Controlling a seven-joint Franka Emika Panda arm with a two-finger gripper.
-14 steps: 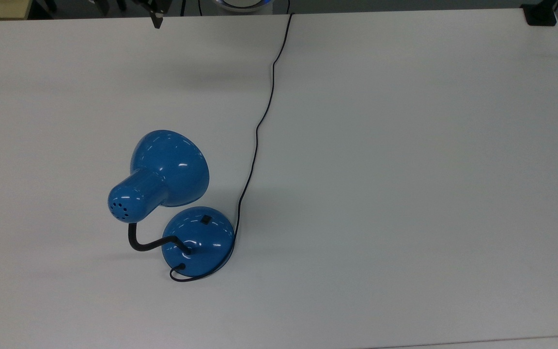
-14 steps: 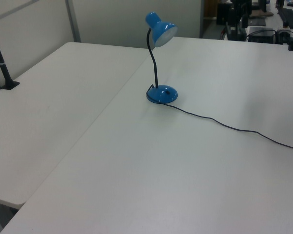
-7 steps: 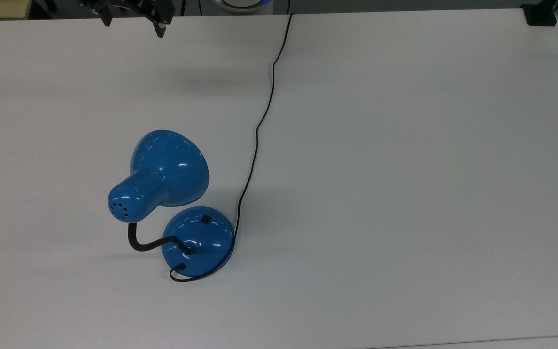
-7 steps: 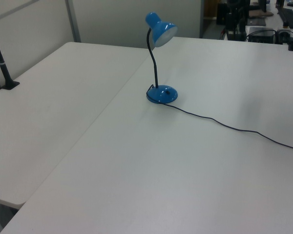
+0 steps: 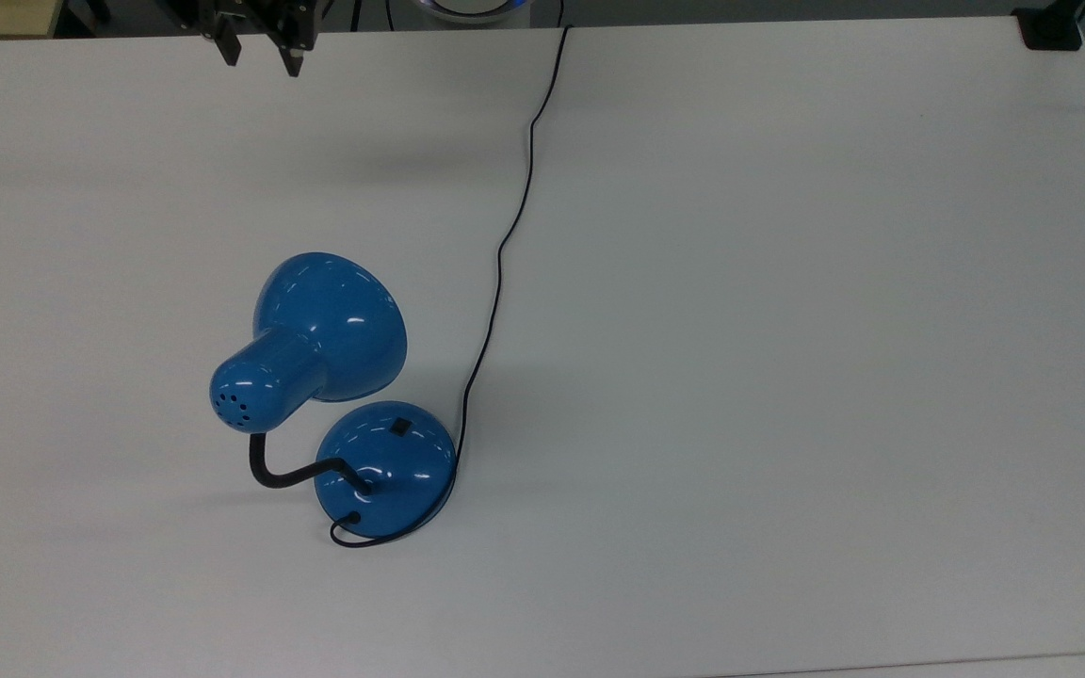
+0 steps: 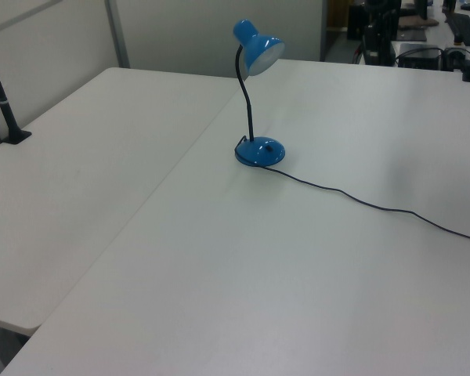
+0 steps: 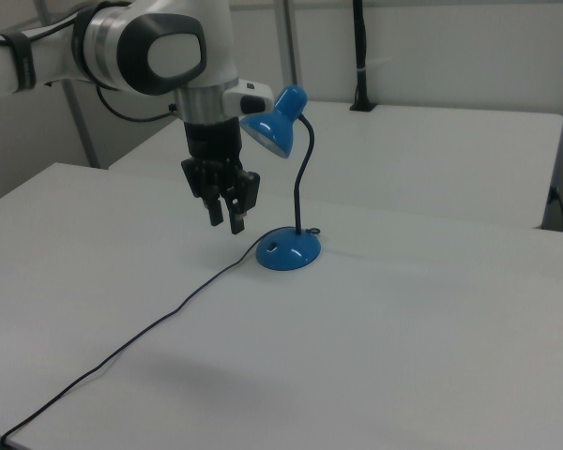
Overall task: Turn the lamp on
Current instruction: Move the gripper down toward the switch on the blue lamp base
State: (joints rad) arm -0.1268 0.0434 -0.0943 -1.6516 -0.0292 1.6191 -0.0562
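Pincer first: our gripper (image 5: 260, 58) hangs point-down above the far left part of the table (image 5: 787, 330) in the top view, its 2 fingers (image 7: 213, 212) spread with a clear gap between them and nothing held. In the right view we see it in the air, to the right view's left of the lamp and well clear of the tabletop.

We find the table white and broad. The lamp (image 5: 331, 330) stands left of centre in the top view, its blue bell shade over the table beside the round domed base (image 5: 384, 466), a black gooseneck (image 7: 303, 183) joining them. Its thin black cord (image 5: 505, 235) runs from the base away to the far edge. We see the small black switch (image 5: 400, 427) on the dome's far side, well apart from the gripper.
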